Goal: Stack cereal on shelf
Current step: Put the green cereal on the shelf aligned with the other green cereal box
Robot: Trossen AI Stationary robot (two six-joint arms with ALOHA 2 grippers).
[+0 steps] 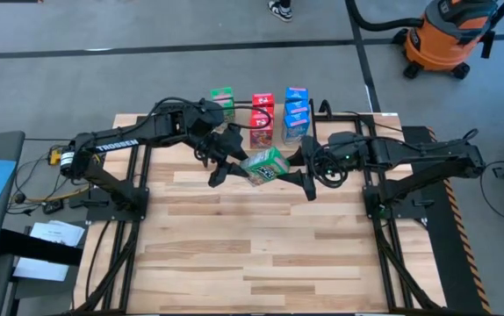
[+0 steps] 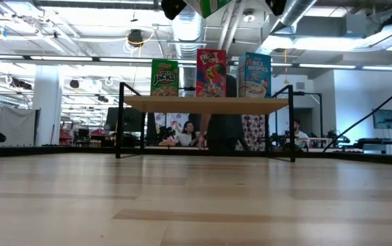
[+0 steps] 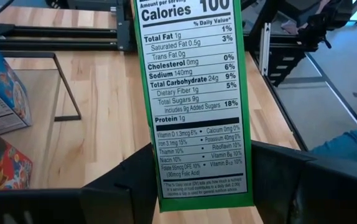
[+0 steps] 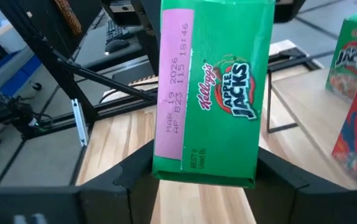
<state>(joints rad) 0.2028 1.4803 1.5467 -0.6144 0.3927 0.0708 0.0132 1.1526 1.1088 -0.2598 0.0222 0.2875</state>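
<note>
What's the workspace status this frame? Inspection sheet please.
Surface: light wooden slatted tabletop, bare in front.
Job's things: green cardboard Apple Jacks cereal box held in the air between both arms; green, red and blue cereal boxes on the small wooden shelf with black legs.
Clutter: nothing seen on the tabletop.
Grippers: left gripper and right gripper both have jaws around the green box, one at each end.
Cables: black cables along the arms; loose wires left of the table.
Surroundings: orange shop vacuum, people beyond the shelf.
</note>
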